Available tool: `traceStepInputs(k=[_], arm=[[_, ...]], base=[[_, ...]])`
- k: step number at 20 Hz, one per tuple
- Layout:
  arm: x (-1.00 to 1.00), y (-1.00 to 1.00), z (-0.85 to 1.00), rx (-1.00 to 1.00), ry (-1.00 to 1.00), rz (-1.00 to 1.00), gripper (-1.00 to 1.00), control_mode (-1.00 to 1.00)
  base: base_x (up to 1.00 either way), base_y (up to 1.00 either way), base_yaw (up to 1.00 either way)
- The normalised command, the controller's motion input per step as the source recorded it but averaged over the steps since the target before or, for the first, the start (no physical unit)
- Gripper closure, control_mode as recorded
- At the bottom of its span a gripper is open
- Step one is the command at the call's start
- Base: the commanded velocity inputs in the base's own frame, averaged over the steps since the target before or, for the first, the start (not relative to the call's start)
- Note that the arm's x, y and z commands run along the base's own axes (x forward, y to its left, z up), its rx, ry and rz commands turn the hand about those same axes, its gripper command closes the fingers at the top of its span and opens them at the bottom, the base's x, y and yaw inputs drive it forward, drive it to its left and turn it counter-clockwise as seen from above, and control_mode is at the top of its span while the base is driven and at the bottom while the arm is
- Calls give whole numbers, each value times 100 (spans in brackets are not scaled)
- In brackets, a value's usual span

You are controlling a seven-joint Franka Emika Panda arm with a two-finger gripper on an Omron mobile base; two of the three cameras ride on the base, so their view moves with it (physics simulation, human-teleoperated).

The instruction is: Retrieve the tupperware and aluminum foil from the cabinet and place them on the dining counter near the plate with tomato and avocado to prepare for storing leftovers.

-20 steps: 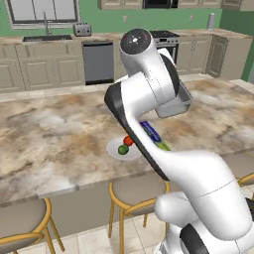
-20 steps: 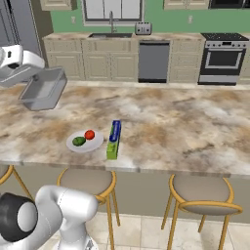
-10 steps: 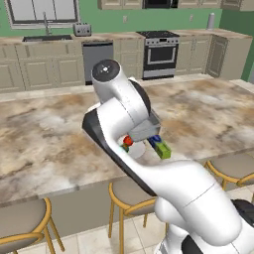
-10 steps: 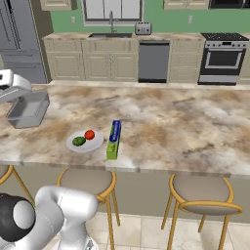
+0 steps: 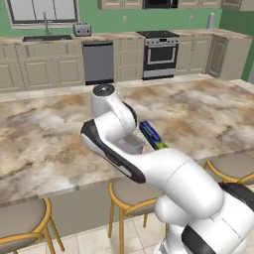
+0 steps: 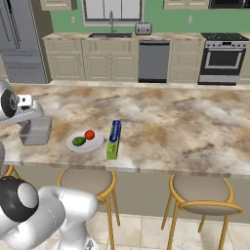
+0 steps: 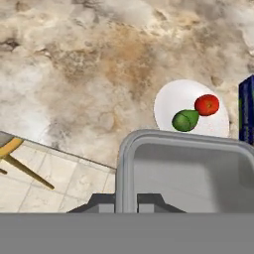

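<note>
The gripper (image 7: 126, 201) was clamped on the left rim of the tupperware (image 7: 186, 171), its dark tips closed on either side of the grey wall; in the right base view the tupperware (image 6: 36, 131) hung low over the dining counter (image 6: 185, 127), just beside the plate (image 6: 85, 142) on the side away from the aluminum foil (image 6: 114, 139); whether it touched the stone could not be told; the foil lay flat just beside the plate; the tomato (image 7: 207, 104) and avocado (image 7: 185, 120) sat touching on the plate
</note>
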Motion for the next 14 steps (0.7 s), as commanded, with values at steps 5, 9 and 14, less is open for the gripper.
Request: traceStepInputs(k=[5, 9, 14], arm=[[58, 45, -71, 0, 14, 9, 100, -100], [39, 41, -54, 0, 0, 1, 100, -100], [47, 25, -38, 0, -3, 0, 100, -100]], base=[[0, 0, 0], [0, 0, 0], [0, 0, 0]])
